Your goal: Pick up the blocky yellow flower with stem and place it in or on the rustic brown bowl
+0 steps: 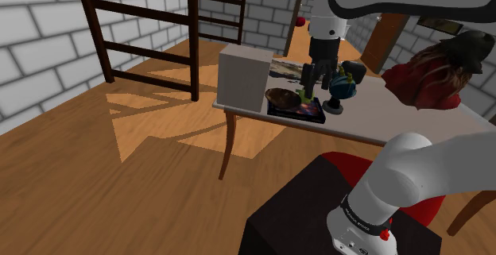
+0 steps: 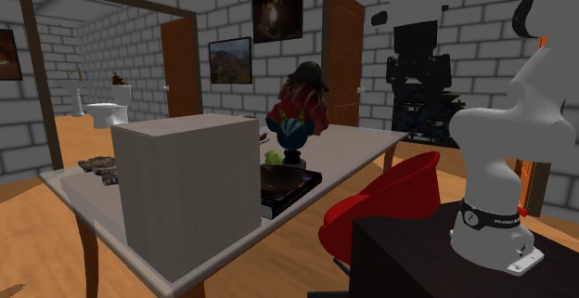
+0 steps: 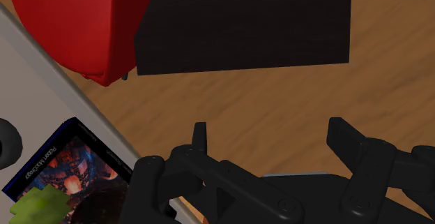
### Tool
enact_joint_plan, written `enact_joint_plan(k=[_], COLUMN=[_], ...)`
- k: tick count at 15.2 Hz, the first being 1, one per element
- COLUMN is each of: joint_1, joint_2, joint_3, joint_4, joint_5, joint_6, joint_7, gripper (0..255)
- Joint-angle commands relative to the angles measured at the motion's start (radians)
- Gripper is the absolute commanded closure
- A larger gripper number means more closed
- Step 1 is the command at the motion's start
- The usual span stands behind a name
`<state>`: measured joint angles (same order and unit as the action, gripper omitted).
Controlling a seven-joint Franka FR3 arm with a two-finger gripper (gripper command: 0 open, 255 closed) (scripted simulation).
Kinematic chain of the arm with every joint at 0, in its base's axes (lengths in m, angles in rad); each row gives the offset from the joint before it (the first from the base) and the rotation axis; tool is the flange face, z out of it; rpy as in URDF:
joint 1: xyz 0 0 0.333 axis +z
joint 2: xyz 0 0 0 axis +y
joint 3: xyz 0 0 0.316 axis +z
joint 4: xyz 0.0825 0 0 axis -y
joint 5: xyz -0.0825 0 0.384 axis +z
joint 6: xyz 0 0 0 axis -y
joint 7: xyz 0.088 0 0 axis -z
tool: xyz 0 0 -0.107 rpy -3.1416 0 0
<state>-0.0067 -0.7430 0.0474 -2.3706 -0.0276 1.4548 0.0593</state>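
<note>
Brick walls and a bare wood floor (image 1: 95, 158) surround a pale table (image 1: 381, 118), with wide open floor on the shoulder view's left. At that end a plain box (image 1: 242, 77) stands at the table's edge. Just beside it, a brown bowl (image 1: 280, 96) sits on a dark book (image 1: 300, 112) that lies along the near edge. A bust in red (image 2: 297, 110) stands behind the book in the second exterior view, and a red chair (image 2: 390, 194) sits between the table and the stand (image 2: 408, 250). The gripper (image 3: 270, 128) hangs past the table's edge with its fingers (image 3: 200, 135) spread, nothing between them and floor beyond. The yellow-green flower (image 3: 38, 202) sits on the book near the bowl, off to the gripper's side and not held. Its long axis and heading cannot be told.
</note>
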Motion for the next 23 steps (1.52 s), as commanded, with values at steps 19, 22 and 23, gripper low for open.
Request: enact_joint_plan(k=[19, 22, 23], joint_1=[-0.153, -0.175, -0.182], joint_2=[0.508, 0.605, 0.638], joint_3=[-0.237, -0.271, -0.282], joint_4=[0.181, 0.243, 0.266], joint_5=[-0.060, -0.042, -0.034], joint_6=[0.366, 0.405, 0.416], joint_7=[-0.096, -0.119, -0.127], gripper=[0, 0, 0])
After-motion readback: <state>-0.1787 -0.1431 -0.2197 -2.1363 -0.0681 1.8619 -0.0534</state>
